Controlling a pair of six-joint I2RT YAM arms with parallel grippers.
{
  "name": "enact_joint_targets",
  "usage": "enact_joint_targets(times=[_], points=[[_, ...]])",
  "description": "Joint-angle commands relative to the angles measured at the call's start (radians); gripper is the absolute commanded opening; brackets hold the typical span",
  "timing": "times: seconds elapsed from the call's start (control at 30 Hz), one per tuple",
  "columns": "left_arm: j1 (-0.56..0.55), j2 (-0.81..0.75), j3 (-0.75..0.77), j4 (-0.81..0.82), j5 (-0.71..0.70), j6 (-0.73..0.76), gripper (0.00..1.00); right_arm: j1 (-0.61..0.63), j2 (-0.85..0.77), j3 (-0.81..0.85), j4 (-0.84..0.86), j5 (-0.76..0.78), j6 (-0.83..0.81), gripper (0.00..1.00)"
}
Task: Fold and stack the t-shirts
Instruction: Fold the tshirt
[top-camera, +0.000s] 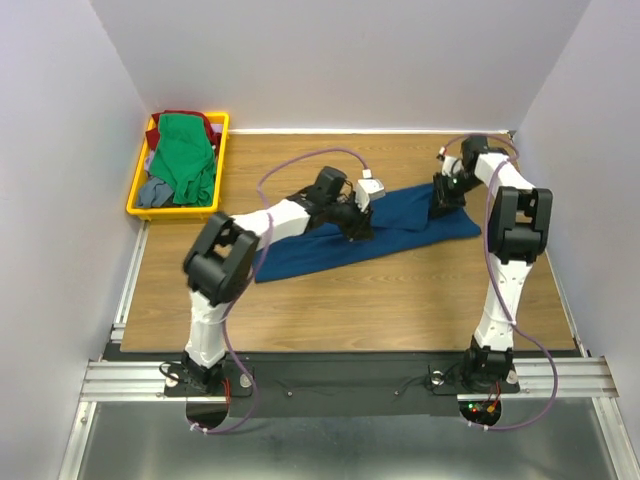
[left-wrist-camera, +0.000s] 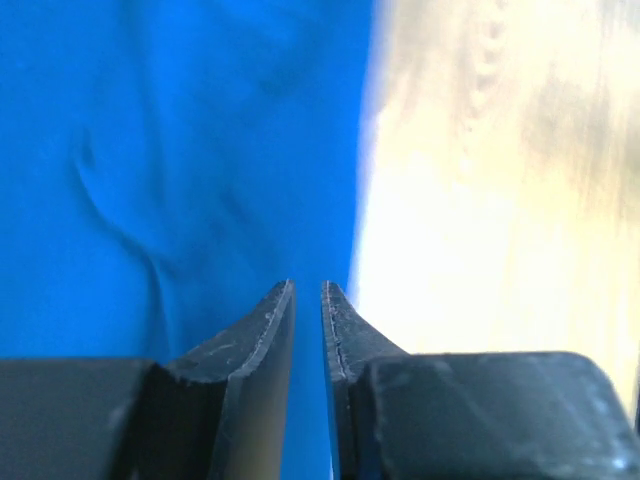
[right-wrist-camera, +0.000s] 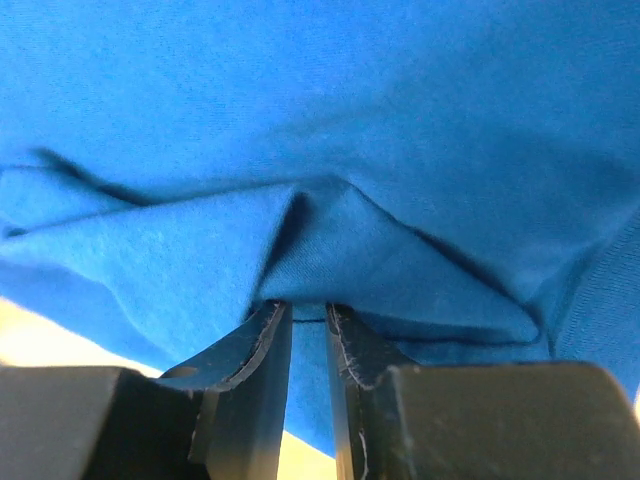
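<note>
Right pincer (right-wrist-camera: 308, 312) is pinching a raised ridge of the navy t-shirt (top-camera: 400, 232), jaws narrow. That shirt is sprawling across mid-table, and the green t-shirt (top-camera: 185, 160) is waiting in the yellow tray (top-camera: 175, 211) at ten o'clock. Left pincer (left-wrist-camera: 308, 292) is hanging narrow over the hem, gripping nothing. Danger: one-sided pulling bunching the fold, or that thin pinch slipping.

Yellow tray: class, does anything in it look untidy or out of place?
Yes. The yellow tray holds a crumpled heap: green t-shirt sprawled on top, dark red t-shirt bunched behind, grey-blue t-shirt wadded at its near left corner.
</note>
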Motion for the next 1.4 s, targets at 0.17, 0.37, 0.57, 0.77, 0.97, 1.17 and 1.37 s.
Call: enact_joint_targets(times=[0.17,0.37,0.57,0.77,0.97,1.17,1.37], points=[[0.182,-0.369,-0.133,-0.241,-0.185,0.369,0.29,0.193,0.368,0.639,0.13,0.241,-0.228,0.27],[0.323,-0.322,-0.106,-0.334,-0.343,0.5,0.27,0.253,0.417,0.745,0.317,0.463,-0.245,0.3],[0.33,-0.24,-0.17,-0.323,-0.463,0.669,0.24,0.243,0.214,0.53,0.472,0.654,-0.242,0.37],[0.328,-0.188,-0.238,-0.315,-0.541,0.723,0.2,0.232,0.039,0.387,0.472,0.657,-0.25,0.48],[0.288,-0.248,-0.374,-0.363,-0.581,0.812,0.15,0.22,-0.102,0.234,0.46,0.637,-0.25,0.51],[0.133,-0.364,-0.526,-0.421,-0.541,0.791,0.12,0.181,-0.186,0.098,0.385,0.521,-0.176,0.51],[-0.124,-0.46,-0.505,-0.519,-0.392,0.642,0.12,0.157,-0.241,-0.024,0.28,0.325,-0.093,0.5]])
